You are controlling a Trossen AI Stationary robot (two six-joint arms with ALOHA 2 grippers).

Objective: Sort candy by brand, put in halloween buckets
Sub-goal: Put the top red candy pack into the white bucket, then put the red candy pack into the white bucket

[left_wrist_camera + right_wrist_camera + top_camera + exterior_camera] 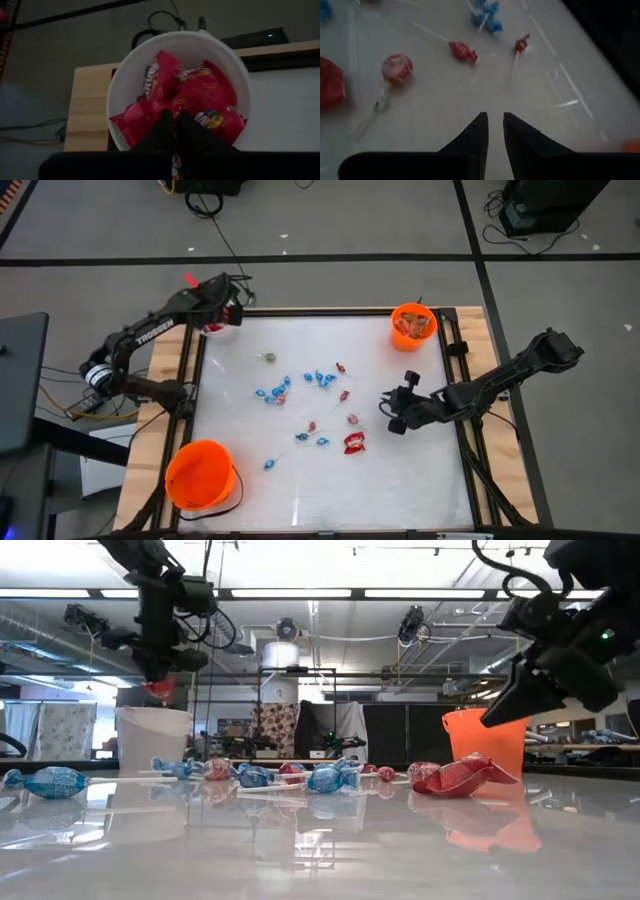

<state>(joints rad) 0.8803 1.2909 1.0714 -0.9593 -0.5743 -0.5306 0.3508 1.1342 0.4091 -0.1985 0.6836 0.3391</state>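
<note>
My left gripper [174,122] hangs over the white bucket [125,85], fingers pinched on a red packet [158,688] to drop it with its kind. Loose candy [300,395] lies mid-table. My right gripper [495,125] hovers there empty, fingers slightly apart.

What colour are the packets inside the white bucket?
Red, with some white lettering: the packets fill the white bucket. The left wrist view shows them best.
</note>
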